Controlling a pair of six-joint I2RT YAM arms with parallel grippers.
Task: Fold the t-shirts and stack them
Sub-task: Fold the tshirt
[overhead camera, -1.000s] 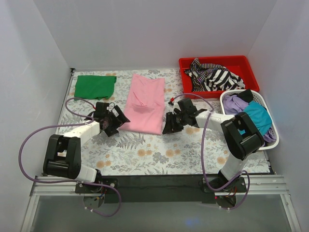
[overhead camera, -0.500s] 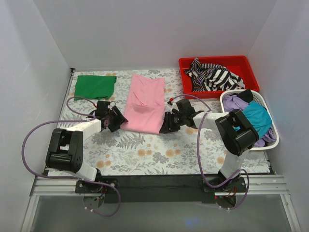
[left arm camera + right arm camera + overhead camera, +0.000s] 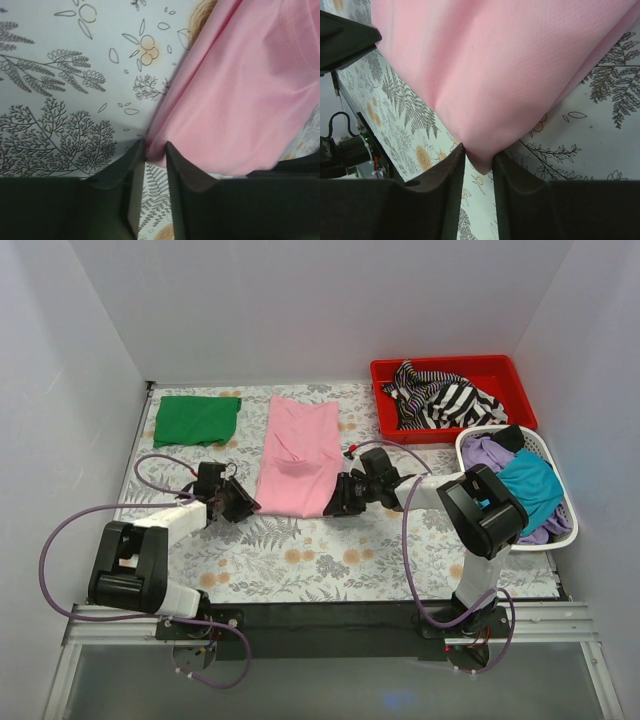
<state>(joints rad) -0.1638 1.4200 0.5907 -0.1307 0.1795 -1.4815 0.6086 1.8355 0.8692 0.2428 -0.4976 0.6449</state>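
Observation:
A light pink t-shirt [image 3: 298, 452] lies folded lengthwise in the middle of the floral table cloth. My left gripper [image 3: 243, 503] is shut on its near left corner, and the pink cloth [image 3: 240, 100] is pinched between the fingertips [image 3: 135, 150]. My right gripper [image 3: 338, 502] is shut on the near right corner, with pink cloth [image 3: 500, 70] bunched between its jaws. A dark green t-shirt [image 3: 196, 418] lies folded at the far left.
A red bin [image 3: 510, 370] at the far right holds a black-and-white striped shirt [image 3: 443, 398]. A white basket [image 3: 464, 446] on the right holds purple [image 3: 488, 453] and teal [image 3: 535, 483] shirts. White walls enclose the table.
The right gripper has slid inward and the left has come down onto the pink shirt's near corners, and both have closed on the cloth. The near edge of the shirt has drawn in slightly.

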